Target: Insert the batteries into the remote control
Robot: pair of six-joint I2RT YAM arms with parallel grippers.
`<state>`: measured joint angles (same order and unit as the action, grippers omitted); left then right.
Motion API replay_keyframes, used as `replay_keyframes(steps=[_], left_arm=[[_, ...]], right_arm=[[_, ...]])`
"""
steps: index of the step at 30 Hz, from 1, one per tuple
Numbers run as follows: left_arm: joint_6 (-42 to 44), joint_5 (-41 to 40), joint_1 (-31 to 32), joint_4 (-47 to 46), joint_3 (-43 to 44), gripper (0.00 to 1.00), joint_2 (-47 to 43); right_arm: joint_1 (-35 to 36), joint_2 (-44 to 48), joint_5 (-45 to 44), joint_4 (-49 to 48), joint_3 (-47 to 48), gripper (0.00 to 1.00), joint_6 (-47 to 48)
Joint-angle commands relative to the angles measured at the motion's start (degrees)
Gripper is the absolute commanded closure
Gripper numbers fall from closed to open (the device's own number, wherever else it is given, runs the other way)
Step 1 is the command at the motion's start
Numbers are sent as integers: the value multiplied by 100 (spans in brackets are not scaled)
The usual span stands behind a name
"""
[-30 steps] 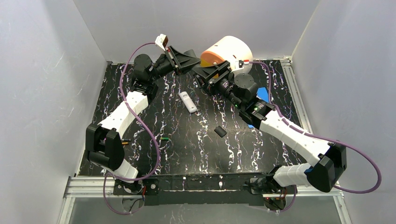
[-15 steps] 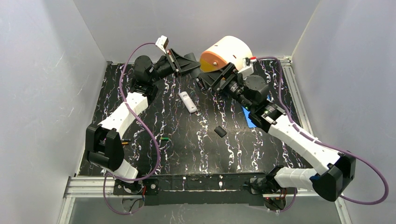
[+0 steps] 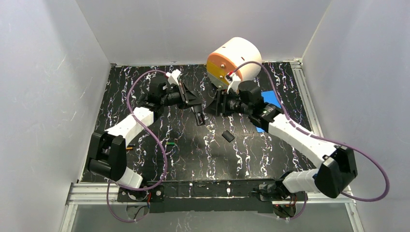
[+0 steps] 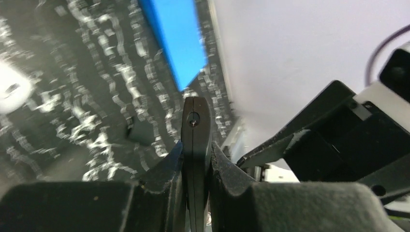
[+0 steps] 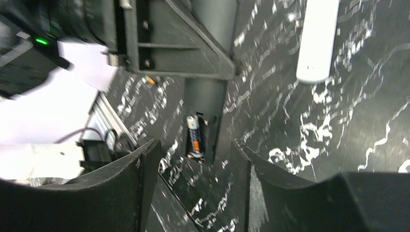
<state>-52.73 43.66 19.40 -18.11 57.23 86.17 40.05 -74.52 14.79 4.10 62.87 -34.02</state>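
Observation:
My left gripper point(image 3: 194, 107) is shut on a dark grey remote point(image 3: 199, 117) and holds it edge-on well above the table's middle; it also shows in the left wrist view point(image 4: 195, 126). In the right wrist view the remote's open compartment point(image 5: 205, 130) holds one blue battery point(image 5: 194, 137) with an orange band. My right gripper point(image 3: 212, 106) is open and empty, facing the remote from the right, its jaws just short of it point(image 5: 196, 193). A green battery point(image 3: 169, 143) and an orange battery point(image 3: 129, 148) lie on the table at front left.
A white remote point(image 5: 316, 38) lies under the grippers, hidden in the top view. A small black cover point(image 3: 227, 136) lies mid-table. An orange-and-white cylinder point(image 3: 235, 60) stands at the back. A blue card point(image 3: 271, 98) lies at right.
Both arms have come down from the back to above the table's middle. The left gripper has lowered the dark remote over the white one; the right gripper has swung left to face it.

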Motion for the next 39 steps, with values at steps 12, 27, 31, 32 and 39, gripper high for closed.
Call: replay_keyframes(steps=[12, 27, 31, 32, 39], left_arm=[[1805, -3771, 1158, 4272, 1330, 100, 1504], [1357, -6268, 1734, 6964, 2989, 100, 2666], [1351, -6268, 1734, 6956, 3026, 100, 2669], [1361, -6246, 1732, 6954, 3037, 100, 2668], [1260, -6448, 1738, 7059, 3057, 100, 2666]], right_arm=[[146, -1314, -167, -113, -1156, 47, -222], [275, -1527, -529, -60, -1329, 37, -141], [384, -1569, -684, -41, -1297, 37, -67], [412, -1574, -720, -44, -1289, 37, -47], [613, -1608, -980, -8, -1213, 36, -8]])
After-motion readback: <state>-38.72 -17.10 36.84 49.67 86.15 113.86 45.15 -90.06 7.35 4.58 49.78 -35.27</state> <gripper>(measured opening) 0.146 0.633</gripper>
